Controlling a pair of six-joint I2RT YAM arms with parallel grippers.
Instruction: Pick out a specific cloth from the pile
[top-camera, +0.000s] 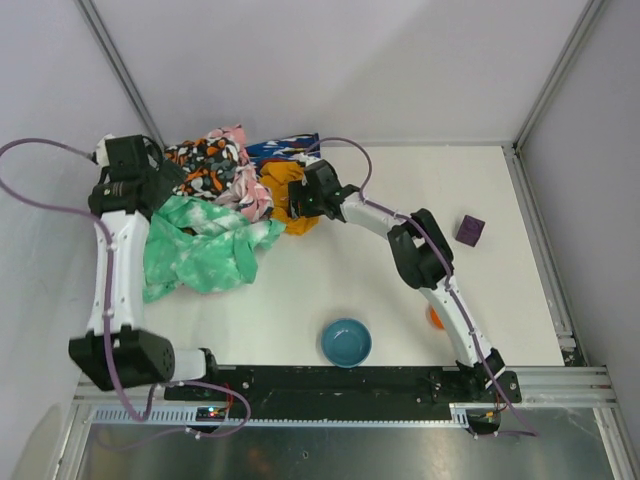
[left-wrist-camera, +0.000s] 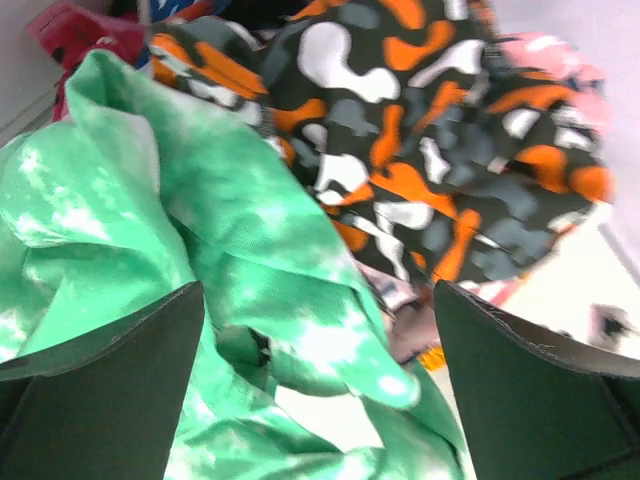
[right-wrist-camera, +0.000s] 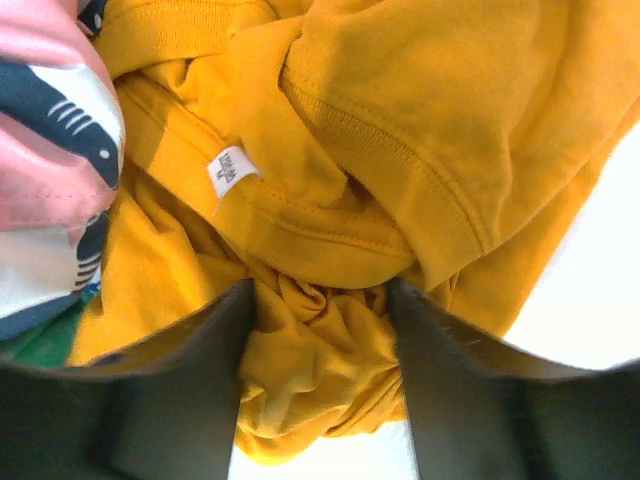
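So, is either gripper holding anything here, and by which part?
The right gripper has a bunched fold of the mustard cloth between its fingers, just below a ribbed hem. The left gripper is open above the mint-green cloth, holding nothing.

The cloth (right-wrist-camera: 380, 150) is plain mustard-orange with ribbed hems and a small white label (right-wrist-camera: 230, 170). It lies crumpled, one bunched fold pinched between the fingers of the right pincer (right-wrist-camera: 320, 290) and the rest spread beyond and to both sides of them. It sits on the right edge of the pile (top-camera: 215, 190), which heaps up to that pincer's left: a pink cloth (top-camera: 250, 190) touches the mustard one, a blue patterned cloth (top-camera: 280, 148) lies just beyond, and an orange-black-white cloth (top-camera: 205, 165) and a mint-green mottled cloth (top-camera: 200, 250) lie in folds under the wide-spread left pincer (left-wrist-camera: 318, 300)
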